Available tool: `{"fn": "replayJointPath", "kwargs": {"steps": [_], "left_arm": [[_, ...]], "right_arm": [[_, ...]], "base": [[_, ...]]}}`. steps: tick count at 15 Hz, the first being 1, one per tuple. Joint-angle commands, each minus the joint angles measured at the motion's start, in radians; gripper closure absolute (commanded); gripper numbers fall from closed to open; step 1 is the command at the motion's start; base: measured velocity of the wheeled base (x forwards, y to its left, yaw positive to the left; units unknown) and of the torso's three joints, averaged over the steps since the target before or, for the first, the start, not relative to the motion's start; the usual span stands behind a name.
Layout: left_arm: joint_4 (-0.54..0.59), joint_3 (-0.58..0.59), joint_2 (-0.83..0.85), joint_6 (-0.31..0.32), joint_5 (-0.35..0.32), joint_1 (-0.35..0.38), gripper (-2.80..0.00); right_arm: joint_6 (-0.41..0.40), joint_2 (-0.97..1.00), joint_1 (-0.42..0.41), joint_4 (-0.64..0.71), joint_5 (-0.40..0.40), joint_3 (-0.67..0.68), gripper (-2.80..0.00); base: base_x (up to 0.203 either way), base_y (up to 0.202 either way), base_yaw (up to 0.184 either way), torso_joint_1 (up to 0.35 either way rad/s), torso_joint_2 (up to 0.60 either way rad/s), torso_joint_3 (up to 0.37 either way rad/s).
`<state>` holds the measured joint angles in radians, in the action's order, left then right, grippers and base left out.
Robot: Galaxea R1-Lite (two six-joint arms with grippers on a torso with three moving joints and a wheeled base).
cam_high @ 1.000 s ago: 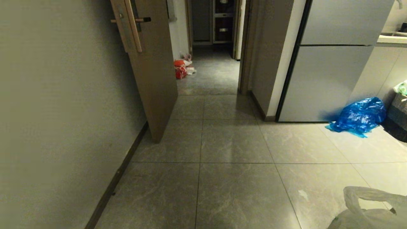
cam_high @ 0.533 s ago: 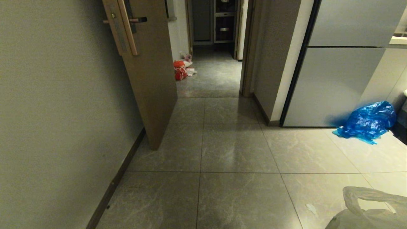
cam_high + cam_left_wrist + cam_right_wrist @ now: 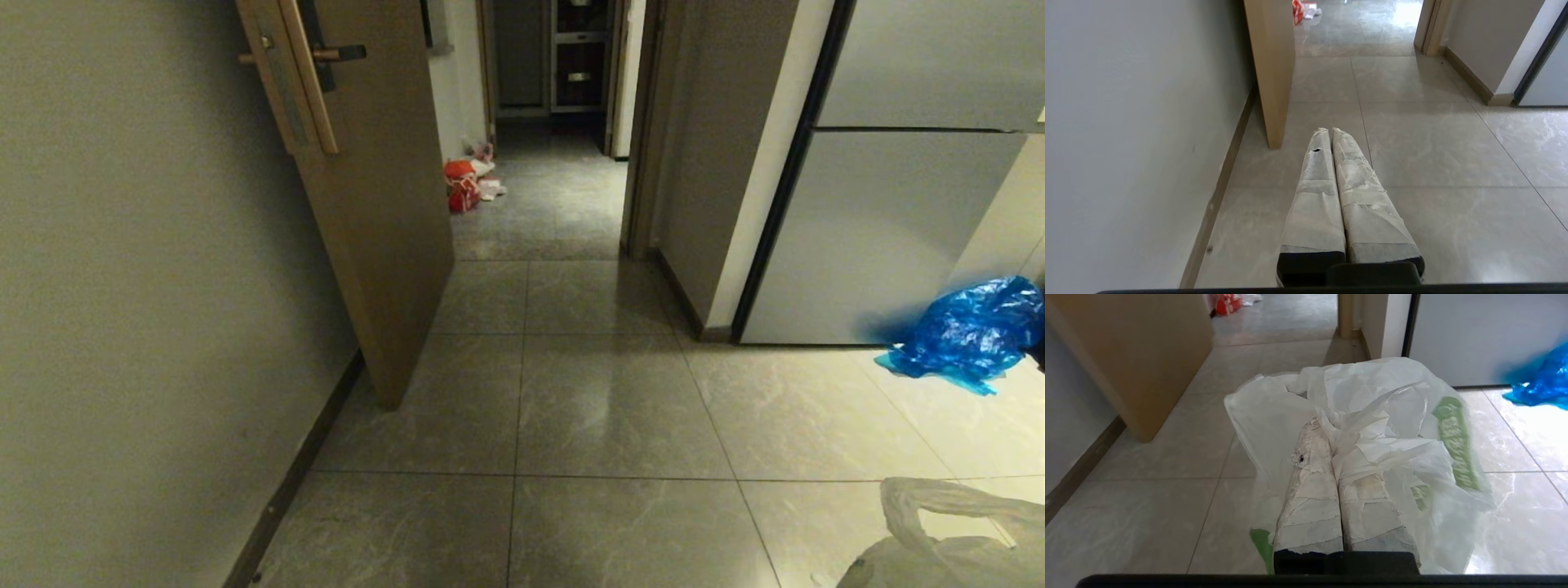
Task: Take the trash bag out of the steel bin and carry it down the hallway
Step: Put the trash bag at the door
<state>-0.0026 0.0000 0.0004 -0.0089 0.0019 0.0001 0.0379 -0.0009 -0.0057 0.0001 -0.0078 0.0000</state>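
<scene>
While the trash bag (image 3: 1372,428) is bunching around our right gripper (image 3: 1327,426), we are clamping its thin white plastic between the tape-wrapped fingers (image 3: 1310,486), which are pressed together with the film caught at their tips. The bag is hanging in front of and to the side of that gripper, above the grey floor tiles (image 3: 604,408), with green printing showing on its side. In the head view only a corner of it is showing, at the lower right (image 3: 947,531), with one handle loop standing up.

We are keeping our left gripper (image 3: 1329,130) closed and empty, its two wrapped fingers (image 3: 1314,192) lying flat against each other and pointing out over the floor, near the bottom edge of an open brown door (image 3: 375,229).

We are facing the hallway (image 3: 547,196), which is running away from us between the door on the left and a wall corner on the right. An orange-red bag (image 3: 461,184) is sitting on the hallway floor beside the left wall, well away from us. A blue plastic bag (image 3: 967,335) is lying on the tiles at the foot of a grey fridge (image 3: 882,229) on our right.
</scene>
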Motion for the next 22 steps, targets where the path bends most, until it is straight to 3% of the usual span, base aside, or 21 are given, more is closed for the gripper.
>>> {"fn": "replayJointPath", "kwargs": {"steps": [1,22], "left_arm": [[0.000,0.001,0.001,0.000,0.001,0.001,0.00],[0.000,0.001,0.001,0.000,0.000,0.001,0.00]], "right_arm": [[0.000,0.001,0.000,0.000,0.000,0.000,0.00],[0.000,0.001,0.000,0.000,0.000,0.000,0.00]], "base": [[0.187,0.000,-0.001,0.003,0.00,0.002],[0.192,0.000,0.001,0.003,0.00,0.003]]}}
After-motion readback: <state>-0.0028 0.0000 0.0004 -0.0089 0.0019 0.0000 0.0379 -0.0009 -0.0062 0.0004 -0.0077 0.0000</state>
